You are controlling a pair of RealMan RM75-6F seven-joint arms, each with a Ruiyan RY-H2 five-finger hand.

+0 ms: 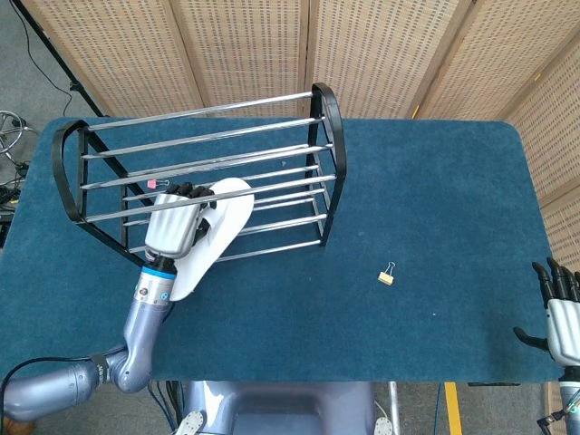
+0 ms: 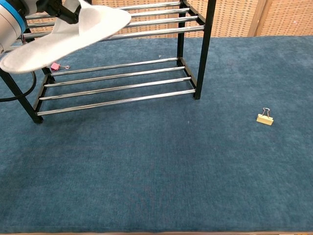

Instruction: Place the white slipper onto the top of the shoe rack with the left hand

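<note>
My left hand (image 1: 174,227) grips the white slipper (image 1: 213,234) from above, its dark fingers curled over the upper. The slipper hangs in the air over the front rails of the black and chrome shoe rack (image 1: 328,136). In the chest view the white slipper (image 2: 73,34) fills the top left corner, tilted with its toe toward the shoe rack (image 2: 203,54), and only a bit of the left hand (image 2: 56,7) shows there. My right hand (image 1: 562,313) rests at the table's right front corner with fingers apart, holding nothing.
A small tan binder clip (image 1: 387,275) lies on the blue table cloth right of the rack; the binder clip (image 2: 264,117) also shows in the chest view. A pink clip (image 1: 157,183) shows between the rack's rails, the pink clip (image 2: 56,66) on the table cloth behind the lower shelf.
</note>
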